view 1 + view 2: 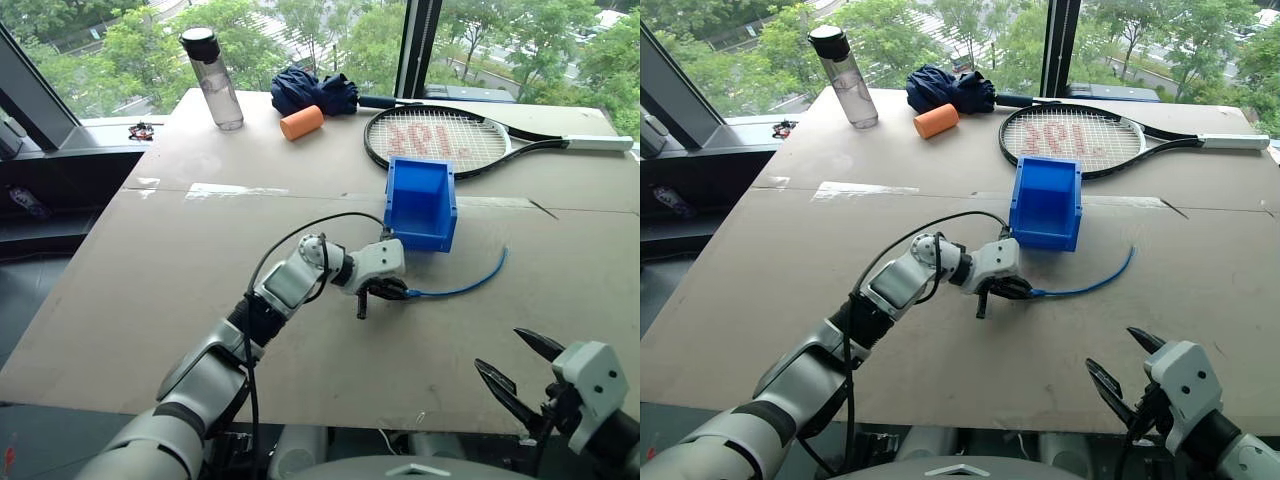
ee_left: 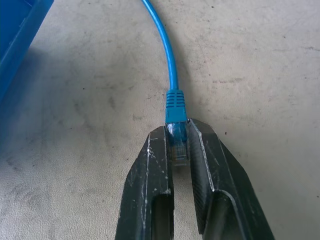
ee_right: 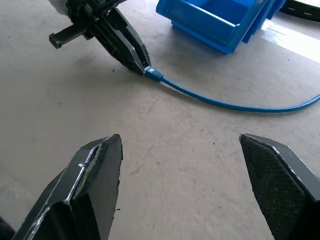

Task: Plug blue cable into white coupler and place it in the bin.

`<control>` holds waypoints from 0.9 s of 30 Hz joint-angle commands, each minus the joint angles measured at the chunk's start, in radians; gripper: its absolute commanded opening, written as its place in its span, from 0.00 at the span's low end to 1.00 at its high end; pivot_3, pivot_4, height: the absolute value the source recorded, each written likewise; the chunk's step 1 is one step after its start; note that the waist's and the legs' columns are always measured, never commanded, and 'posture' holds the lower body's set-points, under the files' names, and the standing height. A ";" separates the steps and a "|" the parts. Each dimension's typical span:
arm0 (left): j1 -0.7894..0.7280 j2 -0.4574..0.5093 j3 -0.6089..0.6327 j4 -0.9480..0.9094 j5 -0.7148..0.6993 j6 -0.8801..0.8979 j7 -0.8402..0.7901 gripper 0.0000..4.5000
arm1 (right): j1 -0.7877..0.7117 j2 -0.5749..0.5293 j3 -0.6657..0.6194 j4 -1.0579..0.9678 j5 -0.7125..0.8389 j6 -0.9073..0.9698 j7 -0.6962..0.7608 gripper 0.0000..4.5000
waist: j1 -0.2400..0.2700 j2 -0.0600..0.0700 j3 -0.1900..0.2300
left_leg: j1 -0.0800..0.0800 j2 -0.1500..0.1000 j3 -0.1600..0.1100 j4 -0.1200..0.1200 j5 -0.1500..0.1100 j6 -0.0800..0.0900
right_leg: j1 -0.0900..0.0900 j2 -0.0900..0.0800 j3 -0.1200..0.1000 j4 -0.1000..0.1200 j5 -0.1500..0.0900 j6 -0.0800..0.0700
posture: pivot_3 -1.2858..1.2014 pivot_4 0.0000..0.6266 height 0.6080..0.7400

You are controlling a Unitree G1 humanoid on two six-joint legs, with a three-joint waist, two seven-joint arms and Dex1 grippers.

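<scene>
cable: the blue cable (image 1: pixel 462 286) lies on the table (image 1: pixel 200 260) just in front of the bin (image 1: pixel 422 203), running rightward from its plug
left fingers (image 2: pixel 180 150): clamped on the plug
right fingers (image 3: pixel 115 160): spread wide, empty, nearer the robot than the bin

soft window daylight, sharp frames

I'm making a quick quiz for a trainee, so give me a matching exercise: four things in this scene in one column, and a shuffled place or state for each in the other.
Things:
1. blue cable
2. bin
3. right end effector
4. water bottle

Places or states:
A. open, holding nothing
B. standing at the far left of the table
C. plug pinched by the left end effector
D. just in front of the tennis racket

Pairs: 1-C, 2-D, 3-A, 4-B
</scene>
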 commanded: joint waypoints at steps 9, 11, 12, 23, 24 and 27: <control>0.006 0.057 0.227 -0.243 -0.443 0.559 -0.232 0.02 | -0.149 0.177 0.180 0.017 0.426 0.147 -0.143 0.84 | -0.002 0.000 0.001 | -0.002 0.003 -0.002 0.000 0.000 0.000 | -0.002 0.000 -0.002 0.000 0.001 -0.001 | 0.52 0.24 1.00; 0.001 0.055 0.272 -0.265 -0.532 0.679 -0.235 0.02 | -0.228 0.196 0.204 0.040 0.535 0.176 -0.177 0.84 | -0.001 0.001 0.000 | -0.001 0.002 -0.003 0.000 0.000 0.000 | -0.001 0.000 -0.001 0.000 0.000 0.000 | 0.52 0.24 1.00; -0.001 0.051 0.288 -0.272 -0.560 0.715 -0.229 0.02 | -0.259 0.197 0.213 0.054 0.579 0.186 -0.188 0.84 | -0.004 0.001 0.000 | -0.001 0.002 -0.003 0.000 0.000 0.000 | -0.001 0.000 -0.001 0.000 0.000 0.000 | 0.52 0.24 1.00; 0.003 0.042 0.361 -0.353 -0.710 0.865 -0.139 0.00 | -0.490 0.153 0.257 0.112 0.903 0.213 -0.365 0.55 | -0.006 0.001 0.000 | -0.001 0.000 -0.003 0.000 0.000 0.000 | -0.001 0.000 -0.002 0.001 0.003 -0.004 | 0.52 0.24 1.00; 0.005 0.041 0.366 -0.357 -0.720 0.872 -0.133 0.00 | -0.495 0.143 0.262 0.112 0.913 0.213 -0.372 0.45 | -0.006 0.001 0.000 | -0.001 0.000 -0.002 0.000 0.000 0.000 | -0.001 0.000 -0.002 0.001 0.003 -0.004 | 0.52 0.24 1.00; 0.007 0.041 0.374 -0.367 -0.745 0.882 -0.117 0.00 | -0.499 0.126 0.272 0.113 0.939 0.202 -0.394 0.12 | -0.006 0.001 0.000 | -0.001 0.000 -0.002 0.000 0.000 0.000 | -0.001 0.000 -0.001 0.001 0.003 -0.004 | 0.52 0.24 1.00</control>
